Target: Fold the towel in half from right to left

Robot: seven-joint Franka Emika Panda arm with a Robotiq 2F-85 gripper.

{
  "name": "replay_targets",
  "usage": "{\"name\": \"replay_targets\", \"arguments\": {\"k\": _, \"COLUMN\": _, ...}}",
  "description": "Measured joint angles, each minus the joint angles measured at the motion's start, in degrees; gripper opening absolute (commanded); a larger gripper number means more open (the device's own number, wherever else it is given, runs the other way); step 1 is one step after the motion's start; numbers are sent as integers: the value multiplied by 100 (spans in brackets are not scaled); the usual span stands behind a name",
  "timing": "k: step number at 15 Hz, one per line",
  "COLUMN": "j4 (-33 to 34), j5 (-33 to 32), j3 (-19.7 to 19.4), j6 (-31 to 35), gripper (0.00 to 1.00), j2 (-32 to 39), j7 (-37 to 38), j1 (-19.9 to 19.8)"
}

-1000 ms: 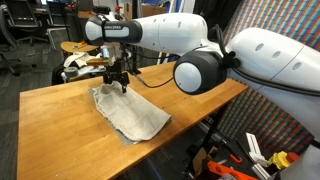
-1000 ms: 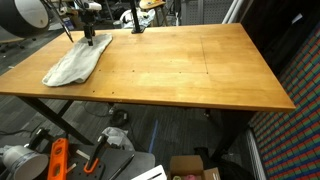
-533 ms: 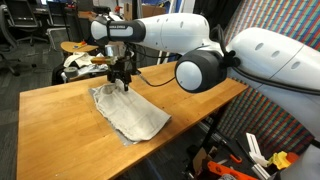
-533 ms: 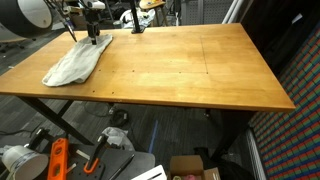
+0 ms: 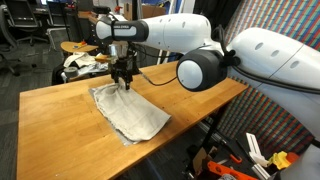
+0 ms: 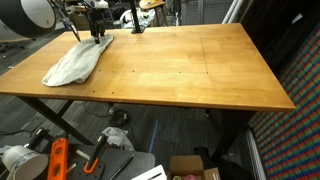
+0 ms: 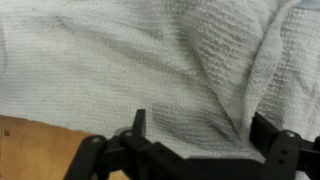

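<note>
Here, 1 pale grey-white, thin rectangular cloth towel [image 5: 130, 112] lies rumpled on the wooden table [image 5: 55, 125], directly beneath the fingers [image 7: 138, 122], its long axis running away from them. The 1 black gripper [image 5: 124, 82] hovers over the towel's end, jaws spread wide, holding nothing; bare wood shows beside 1 finger.

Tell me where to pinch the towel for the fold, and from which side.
Probably pinch the towel at the end under the open gripper, coming straight down. It lies flat and thin on the table, and the wrinkles there in the wrist view offer a ridge to close on.
</note>
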Motion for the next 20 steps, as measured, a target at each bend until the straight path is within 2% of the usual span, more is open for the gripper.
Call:
{"name": "replay_targets", "arguments": {"k": 10, "j4": 1, "j5": 47, "j3": 3, "j6": 28, "gripper": 100, "j2": 5, "j7": 483, "j1": -63}}
{"name": "replay_targets", "arguments": {"k": 20, "j4": 3, "j5": 203, "j3": 34, "j6": 362, "gripper": 100, "j2": 5, "j7": 924, "j1": -124}}
